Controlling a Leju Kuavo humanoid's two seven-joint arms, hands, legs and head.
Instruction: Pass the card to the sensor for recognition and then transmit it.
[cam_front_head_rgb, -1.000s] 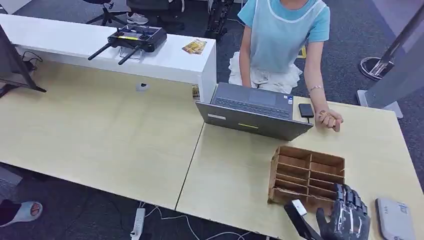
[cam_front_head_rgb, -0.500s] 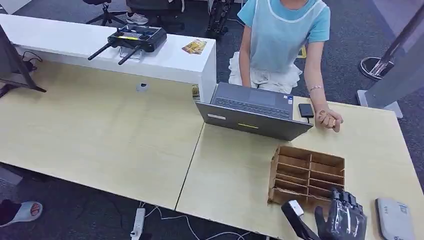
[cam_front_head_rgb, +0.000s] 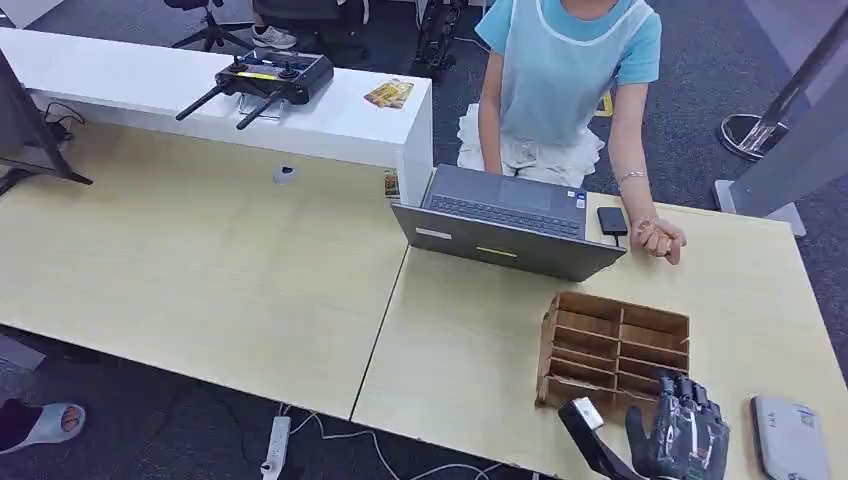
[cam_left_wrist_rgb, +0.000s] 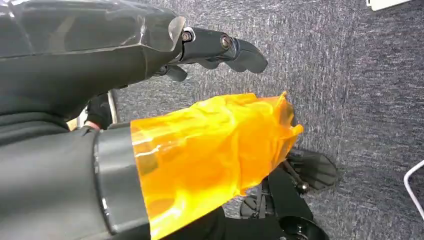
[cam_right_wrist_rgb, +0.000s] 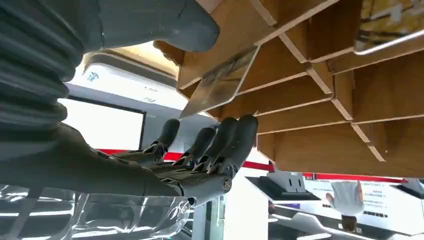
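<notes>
Head view: one right hand, fingers apart, at one wooden rack on the tabletop; one laptop, one person.
Right wrist view: one card protrudes from a rack slot, unheld.
Left wrist view: one left hand, grasp indeterminable.

Card (glossy) in wooden organizer slot

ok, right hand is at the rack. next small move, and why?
Probably close thumb and fingers on the card. In the right wrist view it sticks out of a slot in the rack, and the right hand has thumb and fingers either side, apparently not yet gripping.
</notes>
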